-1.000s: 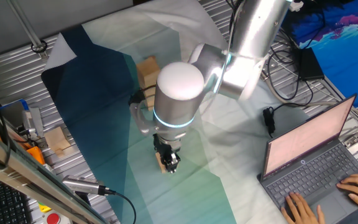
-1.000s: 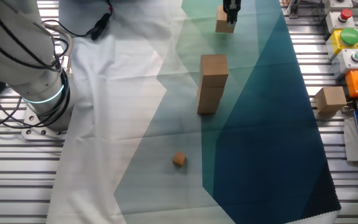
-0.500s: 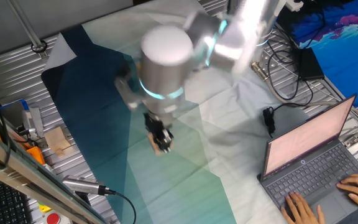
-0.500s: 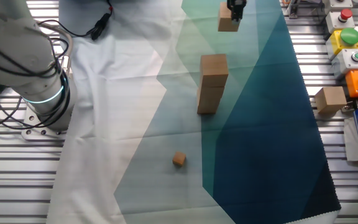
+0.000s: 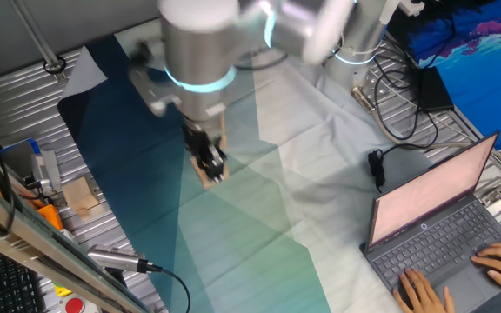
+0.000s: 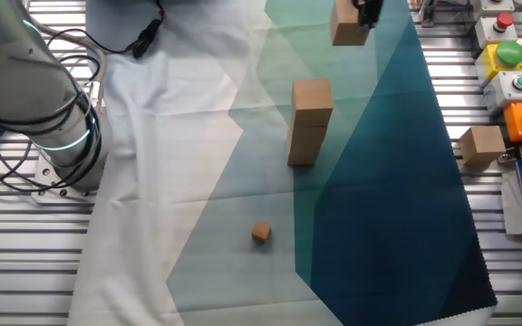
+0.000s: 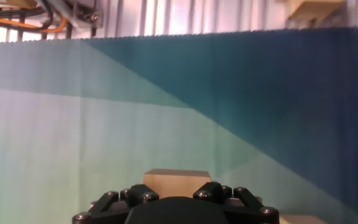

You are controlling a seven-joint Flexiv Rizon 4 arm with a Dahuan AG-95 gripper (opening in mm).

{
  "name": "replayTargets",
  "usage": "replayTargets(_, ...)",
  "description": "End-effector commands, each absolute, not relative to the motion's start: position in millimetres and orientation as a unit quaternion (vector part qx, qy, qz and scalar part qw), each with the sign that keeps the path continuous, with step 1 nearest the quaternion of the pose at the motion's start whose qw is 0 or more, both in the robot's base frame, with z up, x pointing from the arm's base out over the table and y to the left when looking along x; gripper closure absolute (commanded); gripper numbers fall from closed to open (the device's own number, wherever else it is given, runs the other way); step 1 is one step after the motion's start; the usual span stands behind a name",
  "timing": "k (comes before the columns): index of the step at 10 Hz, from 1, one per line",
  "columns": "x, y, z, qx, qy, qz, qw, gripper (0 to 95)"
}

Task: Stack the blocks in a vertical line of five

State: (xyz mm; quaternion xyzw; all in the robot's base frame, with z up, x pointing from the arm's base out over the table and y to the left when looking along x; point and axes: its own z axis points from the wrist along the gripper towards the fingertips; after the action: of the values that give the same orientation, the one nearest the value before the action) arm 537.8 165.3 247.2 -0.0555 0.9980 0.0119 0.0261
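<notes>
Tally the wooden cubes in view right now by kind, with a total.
Large tan blocks: 3 (held block in the tool; top block stacked on bottom block)
Small tan cube: 1
Paler cube: 1
Total: 5

One fixed view: high, steep, from the laptop [image 5: 433, 217] side | other fixed view: high, from the opposite side, arm base [image 6: 57, 136] at left | hand view: well above the cloth [image 7: 104, 106] | shared: cloth, gripper's block [image 6: 348, 24].
</notes>
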Motion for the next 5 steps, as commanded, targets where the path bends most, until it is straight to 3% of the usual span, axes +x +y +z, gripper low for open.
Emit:
replayTargets(1,538.1,155.8,263.8,-0.064,0.998,0.006,0.022,95.0)
replayTargets(5,536.7,155.9,263.7,-0.050,0.999,0.013,0.017,95.0)
